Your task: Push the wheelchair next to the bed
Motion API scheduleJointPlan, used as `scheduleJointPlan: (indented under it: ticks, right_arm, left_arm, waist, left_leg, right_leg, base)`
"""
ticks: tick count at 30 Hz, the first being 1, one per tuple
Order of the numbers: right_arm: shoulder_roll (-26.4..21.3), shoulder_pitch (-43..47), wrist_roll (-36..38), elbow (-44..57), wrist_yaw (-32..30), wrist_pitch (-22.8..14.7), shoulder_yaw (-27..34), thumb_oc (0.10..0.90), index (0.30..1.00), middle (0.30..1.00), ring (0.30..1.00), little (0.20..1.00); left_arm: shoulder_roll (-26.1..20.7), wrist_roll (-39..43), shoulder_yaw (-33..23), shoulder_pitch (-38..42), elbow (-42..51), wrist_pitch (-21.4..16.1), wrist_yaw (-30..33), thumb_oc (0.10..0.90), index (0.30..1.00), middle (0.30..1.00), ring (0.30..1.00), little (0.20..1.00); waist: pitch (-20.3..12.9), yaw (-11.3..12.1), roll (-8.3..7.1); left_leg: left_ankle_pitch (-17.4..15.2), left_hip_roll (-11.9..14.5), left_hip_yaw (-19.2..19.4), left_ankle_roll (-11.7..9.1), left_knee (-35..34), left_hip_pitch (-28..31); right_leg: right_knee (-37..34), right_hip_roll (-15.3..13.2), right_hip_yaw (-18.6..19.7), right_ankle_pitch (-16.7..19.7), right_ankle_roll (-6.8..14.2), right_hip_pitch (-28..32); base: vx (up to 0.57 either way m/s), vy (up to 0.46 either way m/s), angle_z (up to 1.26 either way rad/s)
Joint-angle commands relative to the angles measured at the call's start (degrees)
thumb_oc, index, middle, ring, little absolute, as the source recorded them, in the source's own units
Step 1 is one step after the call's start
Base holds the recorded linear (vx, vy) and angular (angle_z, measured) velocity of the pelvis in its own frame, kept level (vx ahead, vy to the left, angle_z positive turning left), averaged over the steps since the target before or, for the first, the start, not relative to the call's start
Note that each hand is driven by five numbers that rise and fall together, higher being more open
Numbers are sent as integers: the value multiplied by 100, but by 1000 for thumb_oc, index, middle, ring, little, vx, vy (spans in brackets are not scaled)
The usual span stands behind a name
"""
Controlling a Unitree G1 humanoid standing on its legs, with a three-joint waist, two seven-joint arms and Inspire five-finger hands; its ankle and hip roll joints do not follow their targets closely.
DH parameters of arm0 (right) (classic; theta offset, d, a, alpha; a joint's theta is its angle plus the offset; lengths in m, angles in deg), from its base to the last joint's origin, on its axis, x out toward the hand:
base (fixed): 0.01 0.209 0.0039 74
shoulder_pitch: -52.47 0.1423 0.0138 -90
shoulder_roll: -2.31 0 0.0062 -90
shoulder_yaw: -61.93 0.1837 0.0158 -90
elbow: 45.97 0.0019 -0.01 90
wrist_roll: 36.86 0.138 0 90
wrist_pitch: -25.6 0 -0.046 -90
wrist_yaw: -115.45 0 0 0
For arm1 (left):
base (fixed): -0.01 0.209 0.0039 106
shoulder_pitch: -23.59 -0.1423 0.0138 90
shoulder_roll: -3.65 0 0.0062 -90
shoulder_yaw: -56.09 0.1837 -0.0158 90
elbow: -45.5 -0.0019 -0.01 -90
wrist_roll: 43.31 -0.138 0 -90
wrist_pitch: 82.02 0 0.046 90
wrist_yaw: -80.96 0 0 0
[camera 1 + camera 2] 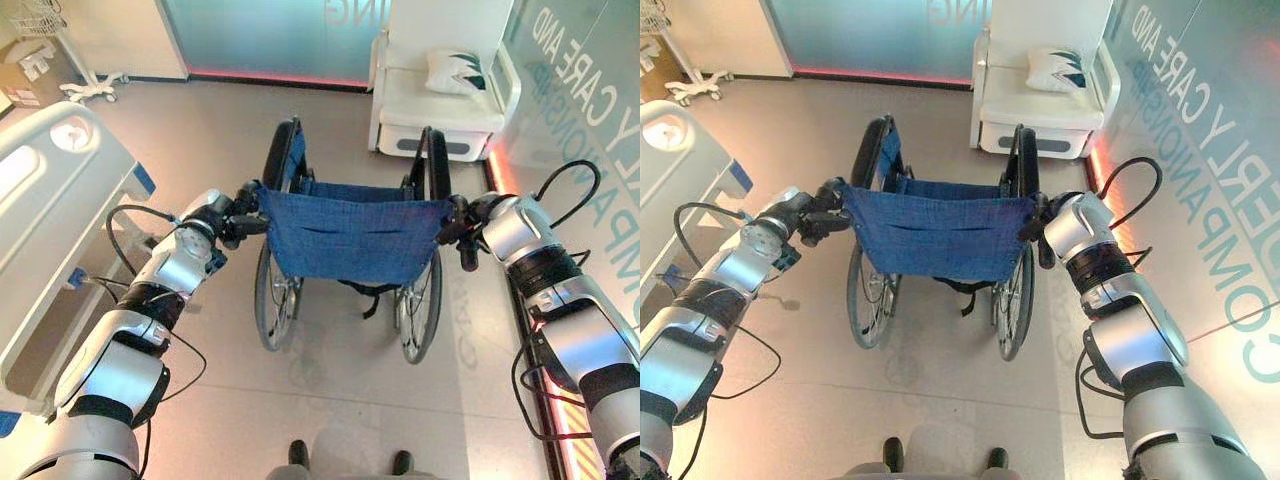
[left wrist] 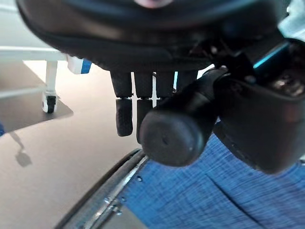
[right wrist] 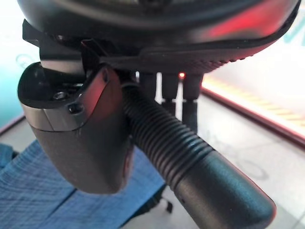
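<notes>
Wheelchair (image 1: 345,250) stands on the floor (image 1: 340,400) straight ahead, back toward the robot, its blue backrest (image 1: 350,235) stretched between the 2 push handles. The bed (image 1: 50,190) lies off to the robot's left, its near corner just beside the left arm, so the chair is not yet alongside it.

Left hand (image 1: 238,212) has its fingers (image 2: 125,112) curled round the left handle (image 2: 176,131), whose rounded black end juts out past them. Right hand (image 1: 462,228) is wrapped on the right handle (image 3: 190,152), a ribbed grip passing between thumb and fingers; how tightly the fingers close behind it is hard to judge from this close, but the hold looks full.

To do the push well, I would keep both holds firm and level and drive with the body, not by stretching the arms. The chair probably needs to swing left, so the right side should lead while the left side holds back, in a gentle arc. Watch the left wheel (image 1: 270,300) against the bed frame, and the white armchair (image 1: 440,90) ahead, which limits forward room. Uneven pressure would likely make the chair veer or a handle slip.
</notes>
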Motion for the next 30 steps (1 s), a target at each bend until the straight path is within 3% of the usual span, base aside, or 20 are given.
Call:
scheduleJointPlan:
  ticks: [1, 6, 10, 11, 13, 14, 15, 18, 19, 22, 23, 27, 30]
  right_arm:
    - [-555, -775, -1134, -93, -280, -1439, -1161, 400, 300, 300, 300, 300]
    - [-657, -628, -1013, -289, -596, -1802, -1214, 400, 300, 300, 300, 300]
    - [-630, -433, -907, -579, -863, -1941, -1238, 400, 300, 300, 300, 300]
    - [-645, -414, -900, -641, -904, -2001, -1234, 400, 300, 300, 300, 300]
    - [-754, -470, -897, -716, -1059, -2172, -1227, 400, 300, 300, 300, 300]
    - [-785, -494, -888, -701, -1081, -2197, -1222, 400, 300, 300, 300, 300]
    - [-901, -634, -867, -622, -1078, -2302, -1182, 400, 300, 300, 300, 300]
    - [-998, -806, -911, -473, -1000, -2357, -1125, 400, 300, 300, 300, 300]
    - [-1056, -896, -921, -374, -957, -2380, -1104, 400, 300, 300, 300, 300]
    - [-1086, -763, -887, -619, -974, -2542, -1106, 400, 300, 300, 300, 300]
    - [-1075, -637, -841, -833, -972, -2608, -1142, 400, 300, 300, 300, 300]
    - [-1056, -334, -635, -1510, -1097, -3012, -1333, 400, 300, 300, 300, 300]
    - [-1091, -412, -540, -1297, -811, -3206, -1496, 400, 300, 300, 300, 300]
  left_arm:
    - [-118, -115, 109, -92, -3, -818, -85, 400, 300, 300, 300, 300]
    - [-123, 156, 93, -112, 119, -795, -190, 400, 300, 300, 300, 300]
    - [-49, 385, 85, -49, 129, -818, -155, 400, 300, 300, 300, 300]
    - [-29, 409, 87, -27, 113, -831, -155, 400, 300, 300, 300, 300]
    - [2, 426, 119, -13, 187, -783, -177, 400, 300, 300, 300, 300]
    - [6, 433, 121, -24, 212, -760, -177, 400, 300, 300, 300, 300]
    - [56, 417, 59, -162, 284, -695, -210, 400, 300, 300, 300, 300]
    - [130, 346, -46, -423, 441, -626, -245, 400, 300, 300, 300, 300]
    - [195, 255, -70, -557, 548, -550, -266, 400, 300, 300, 300, 300]
    - [357, 236, 113, -465, 302, -692, -247, 400, 300, 300, 300, 300]
    - [417, 263, 238, -334, 128, -766, -279, 400, 300, 300, 300, 300]
    - [612, 410, 516, 58, -365, -813, -358, 400, 300, 300, 300, 300]
    - [531, 505, 504, -100, -355, -649, -422, 400, 300, 300, 300, 300]
  waist:
    - [420, 79, 117]
    - [460, 178, 146]
    - [495, 250, 270]
    - [519, 248, 293]
    - [656, 222, 421]
    - [677, 214, 432]
    - [748, 143, 408]
    - [808, 17, 288]
    - [813, -85, 115]
    - [845, -242, 19]
    - [842, -248, 57]
    - [729, -275, -28]
    - [541, -262, -45]
  left_leg:
    - [-307, -387, -29, 195, 194, 11]
    - [-359, -452, -53, 291, 334, -46]
    - [-334, -496, -112, 393, 438, -127]
    - [-326, -506, -111, 411, 456, -147]
    - [-312, -485, -220, 463, 508, -151]
    - [-317, -485, -238, 469, 514, -136]
    - [-400, -510, -341, 469, 540, 1]
    - [-556, -593, -440, 452, 558, 237]
    - [-779, -728, -497, 419, 600, 441]
    - [-1084, -699, -629, 418, 674, 664]
    - [-1139, -630, -667, 411, 706, 674]
    - [-1361, -527, -682, 328, 1206, 497]
    - [-1457, -243, -686, 129, 1387, 720]
  right_leg:
    - [376, -39, 37, 283, -220, -290]
    - [706, -195, -6, 224, -123, -383]
    - [1494, -260, -6, -17, -136, -555]
    - [1752, -282, 7, 66, -142, -632]
    - [3132, -323, 131, 596, -131, -1226]
    - [3311, -339, 132, 639, -125, -1332]
    - [3510, -398, 143, 954, -92, -1652]
    - [3044, -420, 111, 1147, -70, -1830]
    - [2216, -515, 71, 1416, 11, -1925]
    - [645, -630, 129, 1501, 95, -1929]
    - [474, -642, 202, 1530, 94, -1848]
    - [715, -718, 342, 1282, 135, -1699]
    - [1377, -682, 222, 1017, 140, -1764]
  base:
    - [23, 65, 3]
    - [35, 79, 4]
    - [57, 150, 3]
    - [47, 160, 3]
    - [90, 173, 8]
    - [221, 106, 28]
    - [267, 31, 28]
    - [309, -60, 20]
    - [353, -166, 19]
    - [391, -247, 41]
    - [328, -260, 66]
    - [320, -320, 76]
    - [432, -278, 40]
